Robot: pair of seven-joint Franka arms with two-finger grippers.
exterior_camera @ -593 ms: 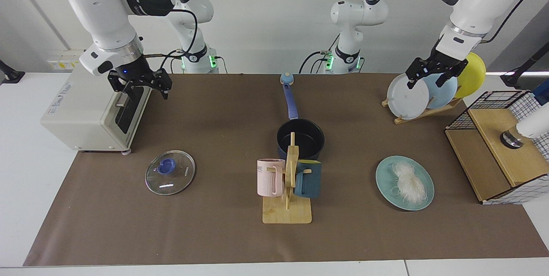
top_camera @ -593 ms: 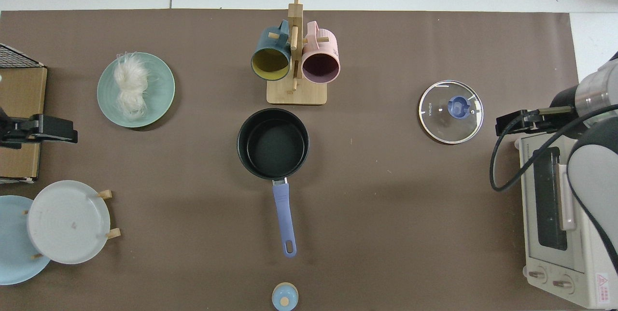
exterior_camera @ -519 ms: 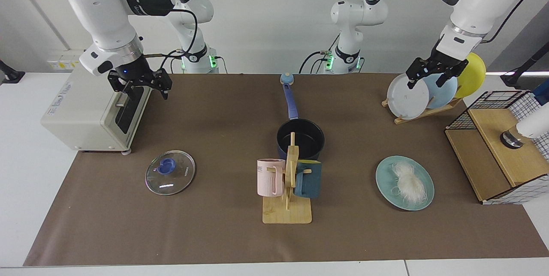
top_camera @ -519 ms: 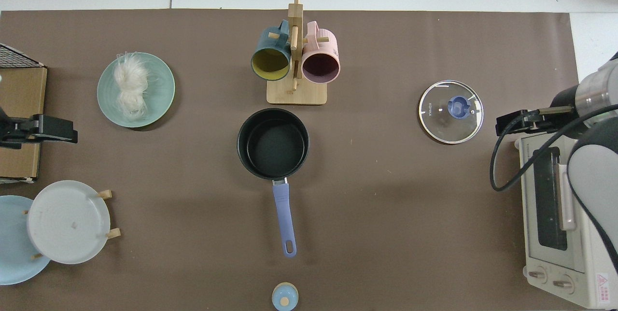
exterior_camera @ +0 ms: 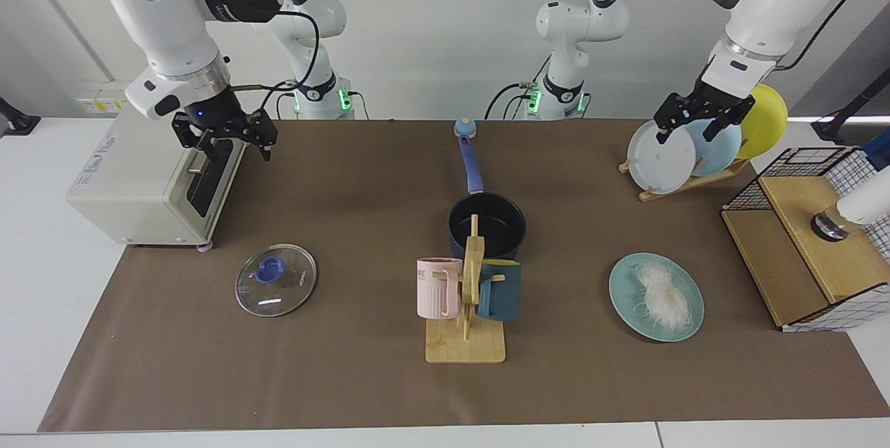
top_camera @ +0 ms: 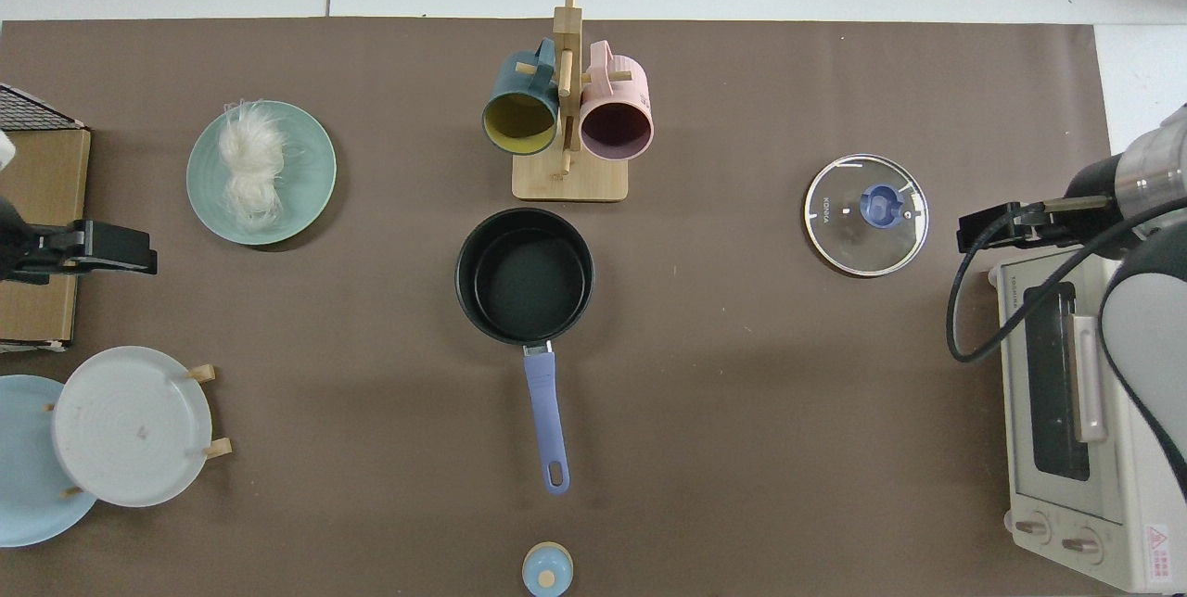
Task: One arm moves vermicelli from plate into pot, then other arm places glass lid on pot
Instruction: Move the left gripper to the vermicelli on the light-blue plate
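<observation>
White vermicelli point(exterior_camera: 664, 295) point(top_camera: 248, 169) lies in a heap on the teal plate point(exterior_camera: 626, 284) point(top_camera: 311, 180). The dark-blue pot point(exterior_camera: 487, 225) point(top_camera: 524, 274) stands mid-table with nothing in it, its long handle pointing toward the arm bases. The glass lid point(exterior_camera: 276, 280) point(top_camera: 867, 215) with a blue knob lies flat on the mat. My left gripper point(exterior_camera: 685, 129) point(top_camera: 130, 249) hangs open and holds nothing, high in front of the plate rack and behind the plate. My right gripper point(exterior_camera: 233, 145) point(top_camera: 997, 226), blue light at its wrist, hangs open and holds nothing above the toaster oven's front, behind the lid.
A wooden mug rack point(exterior_camera: 466, 347) with a pink and a teal mug stands right in front of the pot. A toaster oven point(exterior_camera: 139, 184), a rack of plates point(exterior_camera: 660, 156), a wooden box with a wire basket point(exterior_camera: 806, 239) and a small pale blue round piece point(exterior_camera: 464, 129) ring the mat.
Both grippers have shifted slightly. In the top view the left gripper has edged a little toward the mat's middle. Nothing on the table has moved.
</observation>
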